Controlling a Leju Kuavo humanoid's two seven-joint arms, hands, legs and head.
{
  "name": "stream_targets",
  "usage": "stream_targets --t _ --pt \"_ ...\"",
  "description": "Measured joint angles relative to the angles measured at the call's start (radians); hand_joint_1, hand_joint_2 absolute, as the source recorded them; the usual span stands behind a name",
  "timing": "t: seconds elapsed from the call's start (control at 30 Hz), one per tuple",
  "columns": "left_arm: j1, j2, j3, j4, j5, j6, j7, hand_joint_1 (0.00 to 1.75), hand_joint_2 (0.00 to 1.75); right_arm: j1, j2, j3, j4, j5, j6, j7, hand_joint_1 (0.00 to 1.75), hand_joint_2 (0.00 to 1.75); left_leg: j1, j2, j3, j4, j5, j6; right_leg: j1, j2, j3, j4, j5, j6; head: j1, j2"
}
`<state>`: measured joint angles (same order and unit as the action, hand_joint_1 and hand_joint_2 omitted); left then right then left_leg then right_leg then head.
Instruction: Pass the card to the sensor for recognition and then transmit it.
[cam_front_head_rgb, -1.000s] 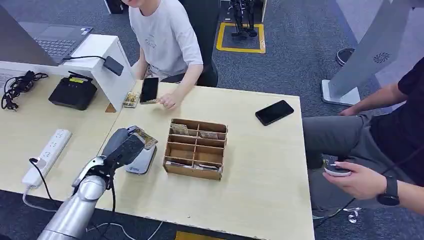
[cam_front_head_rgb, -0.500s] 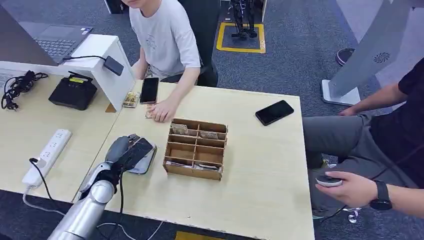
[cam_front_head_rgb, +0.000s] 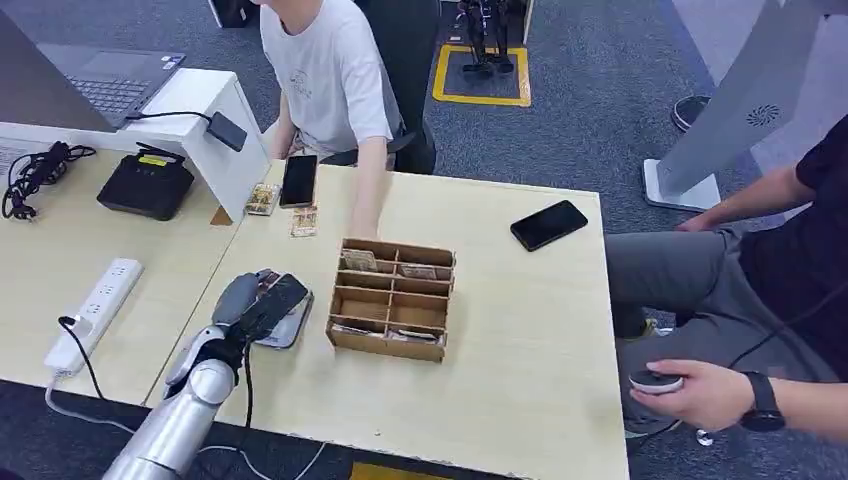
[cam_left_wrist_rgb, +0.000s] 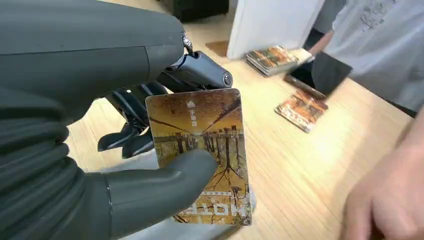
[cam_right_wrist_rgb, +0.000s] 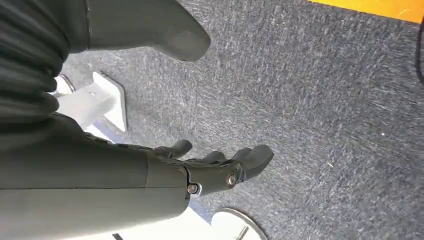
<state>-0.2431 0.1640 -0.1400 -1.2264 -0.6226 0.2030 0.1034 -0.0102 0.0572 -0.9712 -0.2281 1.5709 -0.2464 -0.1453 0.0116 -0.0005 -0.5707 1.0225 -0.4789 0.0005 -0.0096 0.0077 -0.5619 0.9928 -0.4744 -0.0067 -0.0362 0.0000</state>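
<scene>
Left hand (cam_front_head_rgb: 255, 305) pinches card (cam_left_wrist_rgb: 202, 150) over grey sensor pad (cam_front_head_rgb: 283, 330). Wooden divider box (cam_front_head_rgb: 392, 298) just beside pad. Person's arm (cam_front_head_rgb: 368, 195) reaches toward box. Loose card (cam_front_head_rgb: 304, 221), phone (cam_front_head_rgb: 299, 180) beyond. Right hand (cam_right_wrist_rgb: 220, 167) slack over carpet, fingers apart, nothing held.

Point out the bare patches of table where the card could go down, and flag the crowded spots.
Bare wood lies right of the wooden organizer up to the black phone, and along the near edge. Crowded: the left hand over the sensor pad, and the far corner with phone and loose cards.
</scene>
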Motion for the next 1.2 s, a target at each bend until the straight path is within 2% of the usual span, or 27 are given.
stream_targets --t 0.67,1.03,1.2 --pt "0.007 -0.006 0.108 0.034 -0.127 0.114 0.024 1.75 1.75 -0.001 0.003 0.05 0.002 0.0 -0.018 -0.013 0.0 1.75 0.0 0.0 0.0 0.0 0.0 0.0 0.0 0.0 0.0 0.0 0.0 0.0 0.0 0.0" --pt "0.017 -0.007 0.132 0.034 -0.143 0.123 0.031 1.75 1.75 -0.001 0.003 0.06 0.002 0.0 -0.02 -0.014 0.0 1.75 0.0 0.0 0.0 0.0 0.0 0.0 0.0 0.0 0.0 0.0 0.0 0.0 0.0 0.0" --pt "0.022 -0.004 0.141 0.041 -0.201 0.118 0.035 1.75 1.75 -0.001 0.003 0.062 0.002 0.0 -0.029 -0.02 0.0 1.75 0.0 0.0 0.0 0.0 0.0 0.0 0.0 0.0 0.0 0.0 0.0 0.0 0.0 0.0"
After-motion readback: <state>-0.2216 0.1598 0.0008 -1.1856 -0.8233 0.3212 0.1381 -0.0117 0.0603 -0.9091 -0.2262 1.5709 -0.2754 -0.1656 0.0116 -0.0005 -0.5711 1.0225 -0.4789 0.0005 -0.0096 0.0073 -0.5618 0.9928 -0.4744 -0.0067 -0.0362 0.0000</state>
